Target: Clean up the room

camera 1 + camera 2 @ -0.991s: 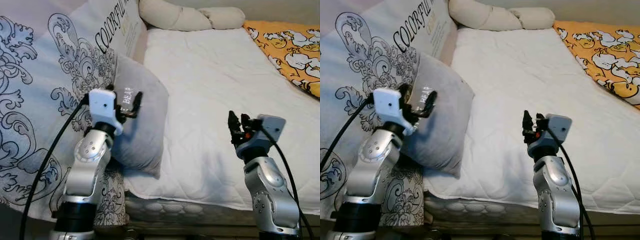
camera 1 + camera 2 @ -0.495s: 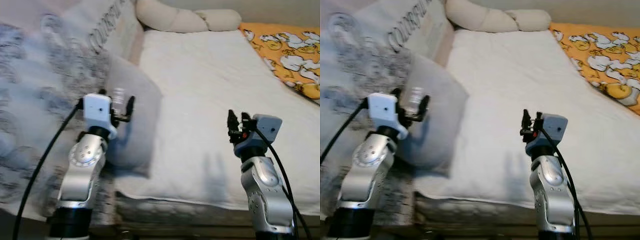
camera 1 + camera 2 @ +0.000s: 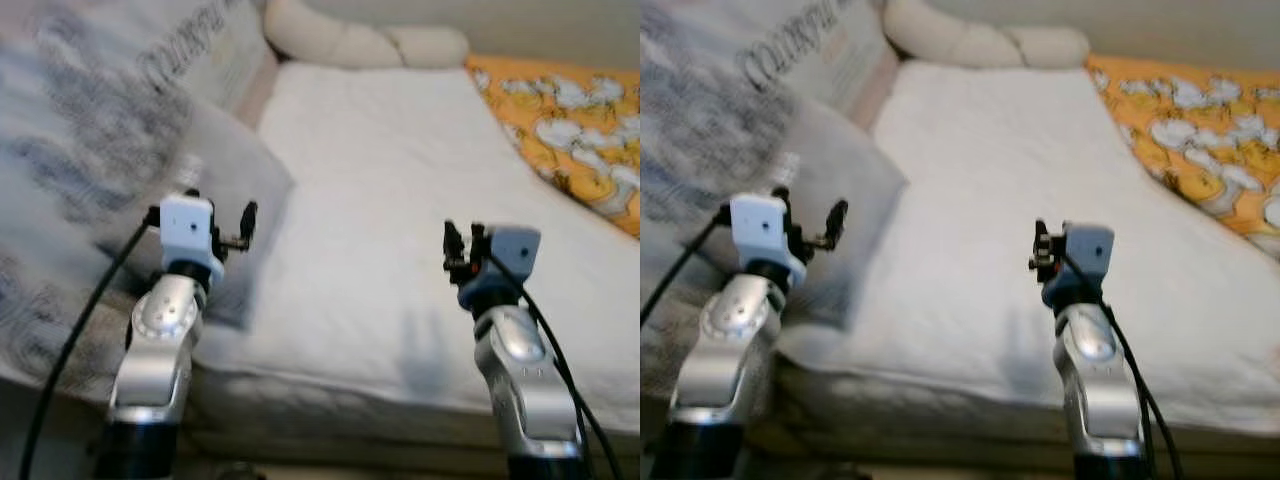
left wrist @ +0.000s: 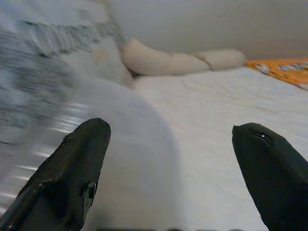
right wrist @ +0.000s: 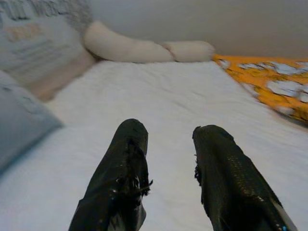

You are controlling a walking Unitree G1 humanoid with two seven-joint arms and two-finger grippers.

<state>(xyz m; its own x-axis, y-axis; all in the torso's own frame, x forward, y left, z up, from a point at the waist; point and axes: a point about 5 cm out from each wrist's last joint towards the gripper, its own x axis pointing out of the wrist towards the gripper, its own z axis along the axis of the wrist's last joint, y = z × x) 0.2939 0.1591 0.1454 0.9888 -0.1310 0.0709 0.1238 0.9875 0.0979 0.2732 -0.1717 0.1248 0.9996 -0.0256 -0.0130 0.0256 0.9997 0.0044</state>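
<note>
Over quilted white mattress (image 3: 400, 200): left tool (image 3: 222, 222) agape, grey pillow (image 3: 225, 190) beside.

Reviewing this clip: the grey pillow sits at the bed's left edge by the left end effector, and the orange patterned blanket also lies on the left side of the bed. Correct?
Not quite. The grey pillow does sit at the left edge of the bed, by the left end effector, but the orange patterned blanket lies on the right side, as the left eye view shows.

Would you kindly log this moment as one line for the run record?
left tool: open, by grey pillow | right tool: open, empty, above white mattress | views blurred
</note>
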